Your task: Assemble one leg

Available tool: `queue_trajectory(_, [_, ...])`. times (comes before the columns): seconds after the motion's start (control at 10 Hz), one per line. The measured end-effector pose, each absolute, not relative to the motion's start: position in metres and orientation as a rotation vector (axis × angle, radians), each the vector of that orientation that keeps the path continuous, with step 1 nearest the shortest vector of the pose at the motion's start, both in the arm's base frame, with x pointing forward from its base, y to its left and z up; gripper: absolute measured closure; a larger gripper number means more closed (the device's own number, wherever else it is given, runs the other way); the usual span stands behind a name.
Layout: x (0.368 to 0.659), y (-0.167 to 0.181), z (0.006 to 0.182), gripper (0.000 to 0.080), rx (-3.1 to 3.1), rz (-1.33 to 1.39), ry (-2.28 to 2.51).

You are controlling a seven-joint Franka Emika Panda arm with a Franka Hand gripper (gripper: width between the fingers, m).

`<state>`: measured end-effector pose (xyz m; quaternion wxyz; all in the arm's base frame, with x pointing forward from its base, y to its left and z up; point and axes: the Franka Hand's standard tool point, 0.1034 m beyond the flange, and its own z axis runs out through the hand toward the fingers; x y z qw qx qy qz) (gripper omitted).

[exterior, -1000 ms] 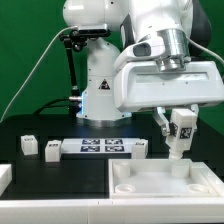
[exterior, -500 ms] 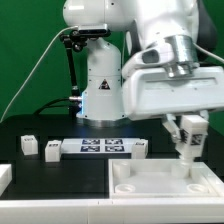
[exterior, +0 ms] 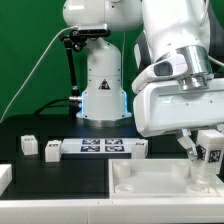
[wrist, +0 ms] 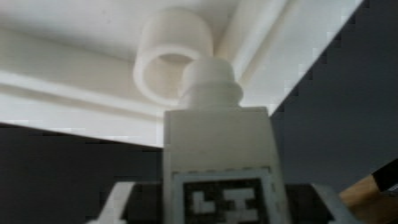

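arm point(exterior: 165, 70) carrying the leg point(exterior: 209, 158) over the white tray point(exterior: 150, 180)
on the black table point(exterior: 40, 172) the tray fills the near right of the exterior view. the marker board point(exterior: 103, 148) lies beyond it, with a small block point(exterior: 28, 146) and a second block point(exterior: 52, 150) well apart at the exterior view's left. the claw point(exterior: 203, 150) is closed narrow on the leg's upper part and holds it upright at the tray's near right corner. in the wrist view the leg's rounded tip points at a round socket point(wrist: 169, 62); i cannot tell if they touch. the leg looks like light, stiff, smooth plastic, probably slippery, so a square grip on its flat sides seems best. no words or brands can be read, only black-and-white square tags on the leg and the marker board.
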<state>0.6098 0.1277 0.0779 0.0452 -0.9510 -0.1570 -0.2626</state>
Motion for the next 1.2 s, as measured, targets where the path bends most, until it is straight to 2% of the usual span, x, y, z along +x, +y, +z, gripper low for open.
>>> queue_trajectory(0.4, [0.612, 0.12, 0.077, 0.0512, -2.909, -0.828, -0.466])
queue_trajectory(0.8, [0.609, 0.113, 0.06, 0.0512, -2.918, -0.816, -0.456])
queue_trajectory(1.2, [0.611, 0.113, 0.06, 0.0512, -2.912, -0.856, -0.451])
